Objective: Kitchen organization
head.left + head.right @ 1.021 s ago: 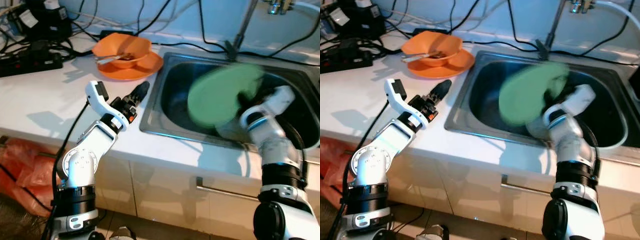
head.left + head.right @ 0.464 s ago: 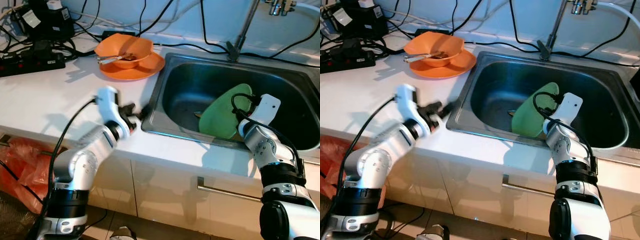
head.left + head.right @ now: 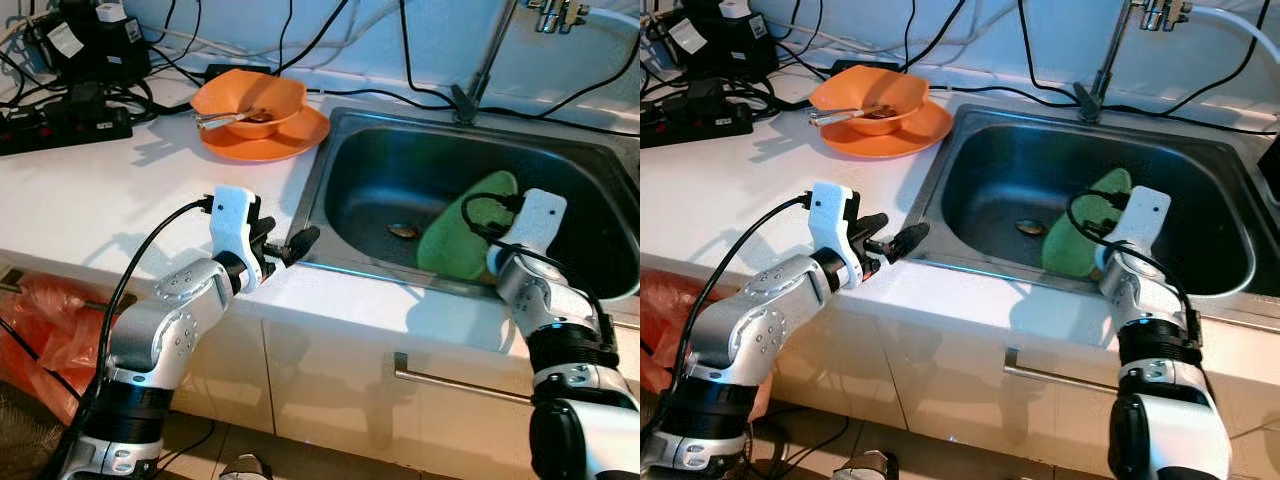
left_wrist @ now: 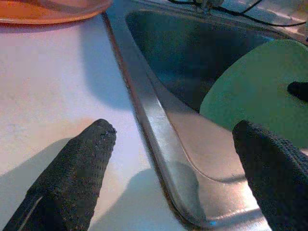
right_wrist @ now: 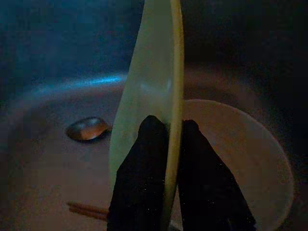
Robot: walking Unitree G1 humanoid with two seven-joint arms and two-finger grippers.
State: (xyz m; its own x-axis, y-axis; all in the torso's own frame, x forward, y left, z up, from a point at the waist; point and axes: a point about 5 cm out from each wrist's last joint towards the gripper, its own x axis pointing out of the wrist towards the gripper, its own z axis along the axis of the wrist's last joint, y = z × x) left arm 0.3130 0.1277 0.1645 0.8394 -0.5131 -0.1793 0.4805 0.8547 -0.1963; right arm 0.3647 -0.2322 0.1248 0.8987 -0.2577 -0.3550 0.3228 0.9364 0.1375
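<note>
**A:** Where is your right gripper [image 5: 168, 139]?

**B:** You have it down inside the sink [image 3: 340, 125], toward the right side of the basin. Its two black fingers [image 5: 144, 159] are pressed against either face of a green plate [image 3: 465, 235], pinching its rim. The plate stands on edge, tilted, near the front wall of the sink.

**A:** Anything else in the basin?

**B:** You can see a metal spoon [image 3: 404, 231] on the bottom, just beside the plate. The right wrist view also shows a pale dish [image 5: 250, 159] lying flat behind the plate and a pair of chopsticks [image 5: 89, 209] on the sink floor.

**A:** And the left gripper [image 4: 178, 159]?

**B:** It hovers over the front edge of the counter [image 3: 100, 190], by the sink's front left corner. Its fingers are spread wide with nothing between them.

**A:** What sits on the counter?

**B:** At the back edge, left of the sink, you have an orange bowl [image 3: 250, 95] on an orange plate [image 3: 290, 140]. A black power strip [image 3: 60, 125] and cables lie at the back left corner.
</note>
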